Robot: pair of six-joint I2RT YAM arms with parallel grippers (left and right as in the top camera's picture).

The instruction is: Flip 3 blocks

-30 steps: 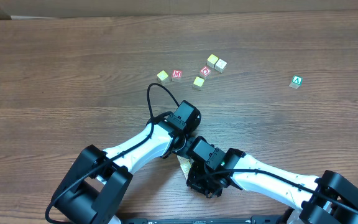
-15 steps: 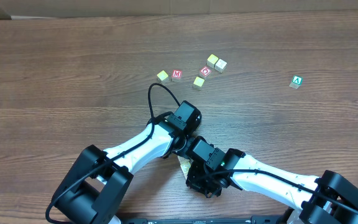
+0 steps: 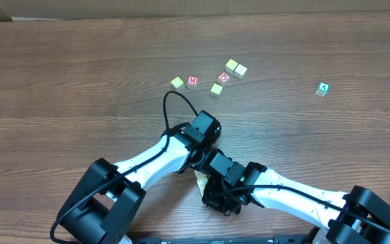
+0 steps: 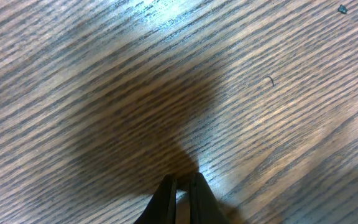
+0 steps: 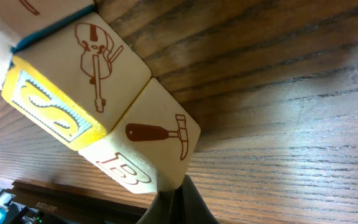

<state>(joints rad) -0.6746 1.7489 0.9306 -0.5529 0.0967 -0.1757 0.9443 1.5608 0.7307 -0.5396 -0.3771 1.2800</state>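
Presently both wrists sit low and almost meet at the near centre of the wooden table [image 3: 59,81]. On the left gripper [image 4: 180,185], the fingers are pressed together with nothing between them, and the tips hang over bare wood grain inside their own shadow. On the right gripper [image 5: 176,202], the fingers are likewise closed and empty. Its tips are just beside the lower corner of the hammer block [image 5: 160,134], but contact cannot be confirmed.

The three blocks [image 3: 199,179] lie packed together between the two wrists, and only a pale sliver shows from overhead. In the right wrist view, the cream-faced hammer block stands against the violin block [image 5: 98,59], which shows a yellow lettered side. A third block [image 5: 48,15], cream with a blue edge, adjoins the violin block and is cut off by the frame.

Well apart, farther up the table, lie a red "M" cube [image 3: 192,80], a red "O" cube [image 3: 224,77], four yellowish cubes [image 3: 217,89] and, off to the right, a green "A" cube [image 3: 323,88].
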